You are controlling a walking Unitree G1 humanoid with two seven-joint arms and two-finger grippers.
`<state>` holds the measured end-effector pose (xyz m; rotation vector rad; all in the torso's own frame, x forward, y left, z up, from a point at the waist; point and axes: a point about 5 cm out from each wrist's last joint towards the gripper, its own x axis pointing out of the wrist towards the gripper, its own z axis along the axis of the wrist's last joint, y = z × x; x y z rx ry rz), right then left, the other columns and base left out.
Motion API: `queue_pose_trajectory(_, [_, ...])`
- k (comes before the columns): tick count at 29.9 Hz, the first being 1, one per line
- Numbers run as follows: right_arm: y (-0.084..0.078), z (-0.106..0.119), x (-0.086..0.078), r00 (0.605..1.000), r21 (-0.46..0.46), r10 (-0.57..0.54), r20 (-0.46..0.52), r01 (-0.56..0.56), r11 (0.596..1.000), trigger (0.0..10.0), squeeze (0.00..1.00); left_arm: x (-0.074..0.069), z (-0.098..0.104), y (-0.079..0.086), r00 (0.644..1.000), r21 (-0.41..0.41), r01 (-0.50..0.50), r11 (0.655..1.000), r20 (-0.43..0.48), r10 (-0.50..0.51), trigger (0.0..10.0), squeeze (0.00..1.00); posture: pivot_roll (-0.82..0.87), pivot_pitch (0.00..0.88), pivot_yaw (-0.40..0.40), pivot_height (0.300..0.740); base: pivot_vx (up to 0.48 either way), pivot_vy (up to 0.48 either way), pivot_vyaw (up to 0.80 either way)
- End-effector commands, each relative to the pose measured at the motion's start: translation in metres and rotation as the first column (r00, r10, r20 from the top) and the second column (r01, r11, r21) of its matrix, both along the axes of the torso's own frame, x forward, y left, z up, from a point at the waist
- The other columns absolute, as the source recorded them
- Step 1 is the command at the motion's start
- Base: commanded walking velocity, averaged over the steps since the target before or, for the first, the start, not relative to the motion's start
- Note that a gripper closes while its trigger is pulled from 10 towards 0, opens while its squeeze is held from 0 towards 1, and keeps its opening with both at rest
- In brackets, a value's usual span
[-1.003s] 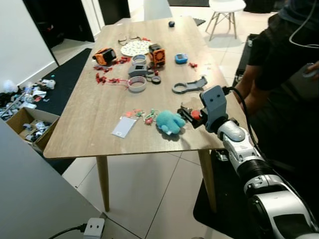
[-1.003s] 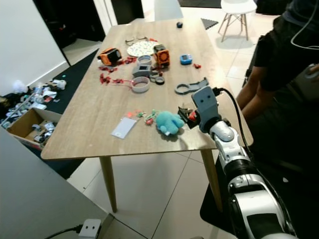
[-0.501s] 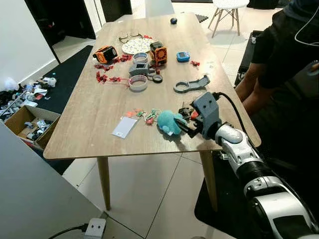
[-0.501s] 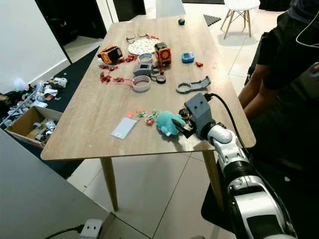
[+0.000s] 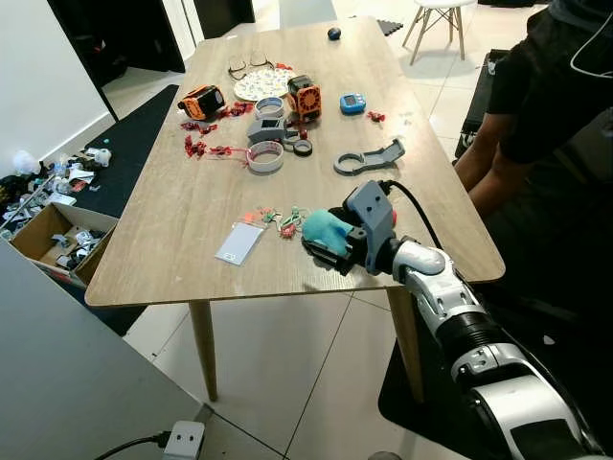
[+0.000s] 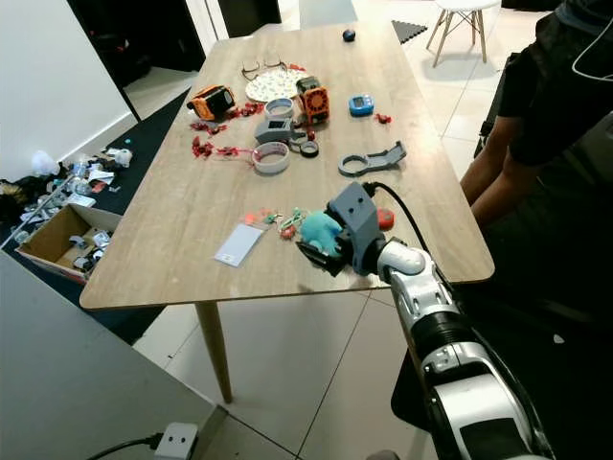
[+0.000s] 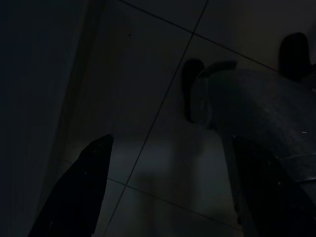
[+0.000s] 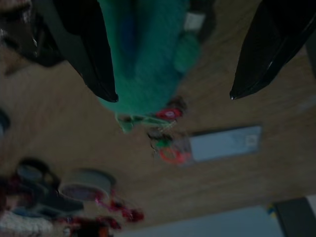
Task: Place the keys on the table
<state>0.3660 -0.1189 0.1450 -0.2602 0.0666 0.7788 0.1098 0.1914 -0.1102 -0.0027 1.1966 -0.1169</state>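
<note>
The keys, one bunch with a fluffy teal plush charm and a white card tag, were seen lying on the light wooden table near its front edge. The right end effector was seen spread open about the charm, gripping nothing. Release was judged done; withdrawal was called for next. The left end effector was hung idle, open.

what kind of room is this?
Likely a home dining or living area used as a workspace: a wooden table strewn with small parts, a tiled floor, and a white chair behind.
</note>
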Motion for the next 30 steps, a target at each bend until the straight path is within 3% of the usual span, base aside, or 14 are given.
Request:
queue_pose_trajectory(1, [0.000, -0.002, -0.001, 1.000, -0.016, -0.011, -0.022, 0.011, 1.000, 10.0, 0.00, -0.017, -0.004, 0.005, 0.998, 0.008, 0.013, 1.000, -0.068, -0.013, 10.0, 0.00, -0.09, 0.135, 0.127, 0.740, 0.000, 0.000, 0.00])
queue_pose_trajectory(11, [-0.022, 0.011, 0.008, 0.977, -0.042, -0.193, -0.086, 0.190, 0.981, 10.0, 0.00, -0.019, -0.004, 0.007, 0.997, 0.012, 0.034, 0.999, -0.075, -0.033, 10.0, 0.00, -0.09, 0.143, 0.136, 0.740, 0.000, 0.000, 0.00])
queue_pose_trajectory(22, [-0.017, 0.009, 0.007, 0.978, -0.059, -0.190, -0.080, 0.186, 0.981, 10.0, 0.00, -0.018, -0.004, 0.007, 0.997, 0.011, 0.041, 0.999, -0.073, -0.040, 10.0, 0.00, -0.09, 0.144, 0.137, 0.740, 0.000, 0.000, 0.00])
queue_pose_trajectory(30, [-0.014, -0.003, 0.004, 0.978, -0.062, -0.142, -0.155, 0.134, 0.989, 10.0, 0.00, -0.019, -0.004, 0.006, 0.996, 0.012, 0.045, 0.999, -0.077, -0.044, 10.0, 0.00, -0.08, 0.149, 0.136, 0.740, 0.000, 0.000, 0.00])
